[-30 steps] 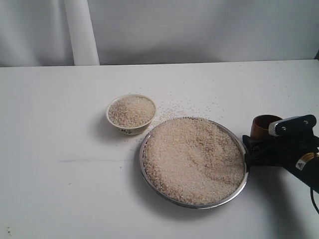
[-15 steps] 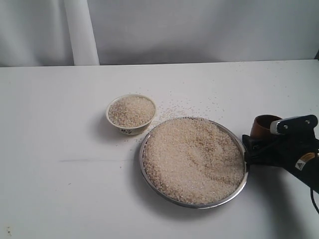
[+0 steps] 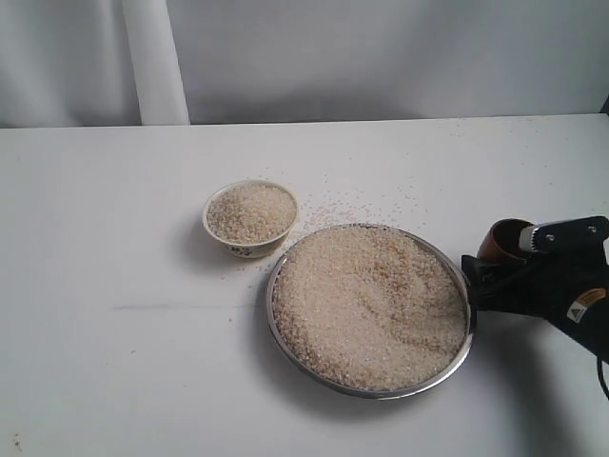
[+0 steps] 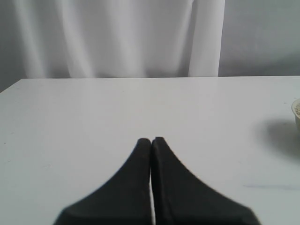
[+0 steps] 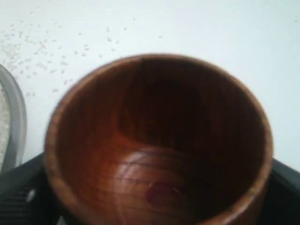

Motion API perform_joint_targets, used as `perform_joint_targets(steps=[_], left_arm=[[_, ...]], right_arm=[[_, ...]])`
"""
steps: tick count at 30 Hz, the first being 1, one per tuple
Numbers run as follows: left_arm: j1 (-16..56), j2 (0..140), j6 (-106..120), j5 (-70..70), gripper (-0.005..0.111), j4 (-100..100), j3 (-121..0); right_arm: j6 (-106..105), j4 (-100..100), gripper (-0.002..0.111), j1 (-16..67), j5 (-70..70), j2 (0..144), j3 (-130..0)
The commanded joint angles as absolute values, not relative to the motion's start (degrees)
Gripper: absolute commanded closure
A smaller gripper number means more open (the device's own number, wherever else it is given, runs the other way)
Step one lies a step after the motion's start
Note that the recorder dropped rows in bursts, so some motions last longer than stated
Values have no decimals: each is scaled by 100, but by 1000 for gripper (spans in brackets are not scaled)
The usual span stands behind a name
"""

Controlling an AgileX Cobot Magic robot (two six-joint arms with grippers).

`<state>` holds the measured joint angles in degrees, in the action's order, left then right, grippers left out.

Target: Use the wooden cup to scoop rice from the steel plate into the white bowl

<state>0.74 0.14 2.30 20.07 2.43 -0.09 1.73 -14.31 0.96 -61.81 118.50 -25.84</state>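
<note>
The steel plate point(image 3: 273, 328) sits mid-table, heaped with rice point(image 3: 369, 305). Behind it to the left, the white bowl point(image 3: 238, 249) holds rice up to its rim. My right gripper point(image 3: 509, 262) is just off the plate's right rim, open around the wooden cup point(image 3: 499, 242), which leans slightly. In the right wrist view the wooden cup point(image 5: 157, 140) fills the frame, its inside dark and empty, with the plate's rim point(image 5: 18, 119) beside it. My left gripper point(image 4: 151, 139) is shut on nothing over bare table; the white bowl's edge point(image 4: 296, 111) shows at the frame border.
Loose grains point(image 3: 333, 203) are scattered on the white table behind the plate and bowl, and beside the cup point(image 5: 28, 51). A white curtain and a post point(image 3: 152, 62) stand behind the table's far edge.
The right gripper has opened slightly, and the wooden cup has tipped a little. The plate, rice and bowl have not moved.
</note>
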Motion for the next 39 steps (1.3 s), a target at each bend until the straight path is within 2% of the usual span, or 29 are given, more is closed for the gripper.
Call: perform_joint_targets(steps=[1, 5, 8, 11, 16, 18, 33, 39], left_arm=[[89, 0, 208, 1974, 107, 240, 0], [89, 0, 208, 1974, 107, 240, 0], [89, 0, 208, 1974, 107, 240, 0], [89, 0, 208, 1974, 107, 240, 0], [89, 0, 208, 1974, 107, 240, 0], [89, 0, 208, 1974, 107, 240, 0], [89, 0, 208, 1974, 107, 240, 0], [89, 0, 208, 1974, 107, 240, 0]], right_arm=[[200, -1538, 28, 58, -6230, 11446, -2396], [200, -1523, 31, 58, -6228, 11040, -2257], [200, -1523, 41, 58, -6228, 10738, -2145], [200, -1549, 57, 58, -6228, 10404, -1986], [126, -1549, 96, 58, -6220, 9804, -1738], [73, -1549, 108, 58, -6220, 9552, -1647], [803, -1907, 108, 58, -6180, 7035, -821], [2059, -2475, 108, 58, -4671, 5321, -746]])
